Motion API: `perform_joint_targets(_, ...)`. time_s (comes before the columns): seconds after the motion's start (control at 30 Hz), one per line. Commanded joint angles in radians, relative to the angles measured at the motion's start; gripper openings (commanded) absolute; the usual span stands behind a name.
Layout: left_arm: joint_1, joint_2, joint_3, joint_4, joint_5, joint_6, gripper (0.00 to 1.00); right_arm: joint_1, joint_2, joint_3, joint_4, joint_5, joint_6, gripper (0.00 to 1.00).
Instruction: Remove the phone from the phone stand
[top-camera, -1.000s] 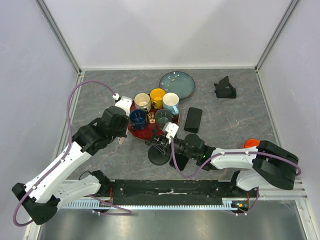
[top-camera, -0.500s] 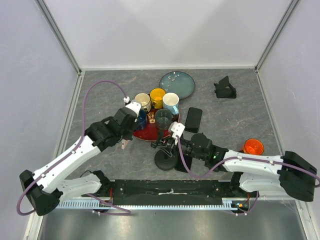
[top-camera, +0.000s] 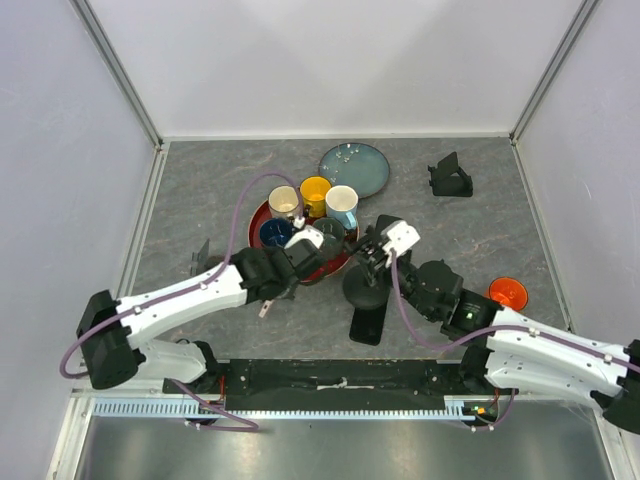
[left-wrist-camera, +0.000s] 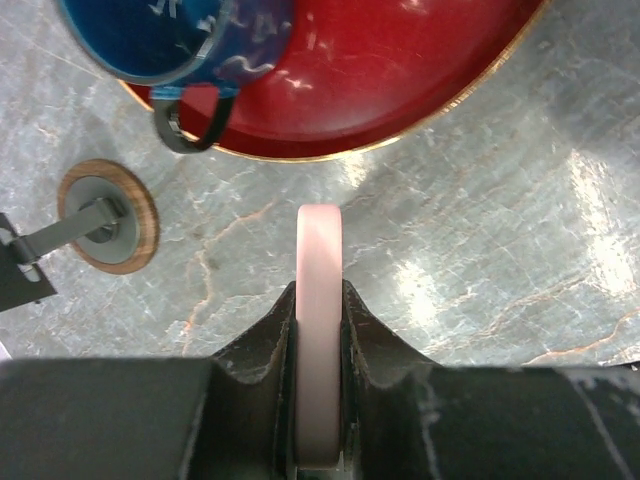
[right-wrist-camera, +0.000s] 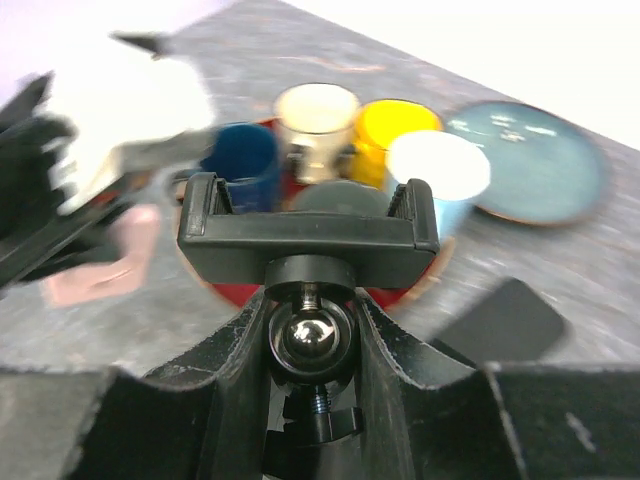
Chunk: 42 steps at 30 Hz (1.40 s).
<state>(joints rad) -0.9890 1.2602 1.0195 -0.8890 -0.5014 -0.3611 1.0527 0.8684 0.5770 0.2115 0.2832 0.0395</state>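
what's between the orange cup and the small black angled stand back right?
Bare grey table from orange cup to black angled stand; top view.

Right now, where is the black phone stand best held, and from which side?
Grip the phone stand by the slim neck at its ball joint, under the empty cradle, coming from the near side. The cradle is wide and the round base sits flat; the neck fits between jaws. The right gripper is shut there.
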Motion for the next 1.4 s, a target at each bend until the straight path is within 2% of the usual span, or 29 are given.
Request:
perform_joint_targets(0.0, -0.077, 0.088, 0.048, 0.01, -0.063, -0.136, 0.02, -0.037, -0.153, 0.021, -0.053, 0.379, 0.002, 0.0)
perform_joint_targets(0.17, -0.155, 0.223, 0.116, -0.03, -0.126, -0.205, 0.02, -0.06, -0.32, -0.028, -0.096, 0.611, 0.013, 0.0)
perform_joint_targets(0.33, -0.221, 0.385, 0.207, -0.102, -0.213, -0.283, 0.07, -0.062, -0.385, -0.042, -0.101, 0.691, 0.008, 0.0)
perform_joint_targets(0.43, -0.258, 0.455, 0.254, -0.136, -0.232, -0.329, 0.14, -0.062, -0.399, -0.049, -0.101, 0.709, 0.028, 0.0)
perform_joint_targets(0.5, -0.273, 0.517, 0.283, -0.157, -0.239, -0.366, 0.26, -0.062, -0.417, -0.055, -0.101, 0.721, 0.036, 0.0)
perform_joint_targets(0.53, -0.29, 0.536, 0.29, -0.16, -0.247, -0.374, 0.37, -0.062, -0.425, -0.057, -0.098, 0.725, 0.036, 0.0)
perform_joint_targets(0.67, -0.315, 0.616, 0.323, -0.157, -0.247, -0.394, 0.55, -0.06, -0.448, -0.057, -0.09, 0.731, 0.02, 0.0)
perform_joint_targets(0.83, -0.321, 0.64, 0.356, -0.11, -0.249, -0.371, 0.71, -0.062, -0.43, -0.049, -0.09, 0.725, 0.016, 0.0)
perform_joint_targets(1.03, -0.321, 0.631, 0.372, -0.015, -0.206, -0.299, 0.82, -0.062, -0.382, -0.037, -0.089, 0.755, 0.0, 0.0)
perform_joint_targets(1.23, -0.295, 0.62, 0.349, 0.127, -0.102, -0.22, 0.86, -0.103, -0.304, -0.023, -0.087, 0.754, 0.051, 0.0)
perform_joint_targets(1.37, -0.274, 0.576, 0.314, 0.203, -0.054, -0.194, 0.88, -0.207, -0.243, -0.003, -0.086, 0.676, 0.092, 0.0)
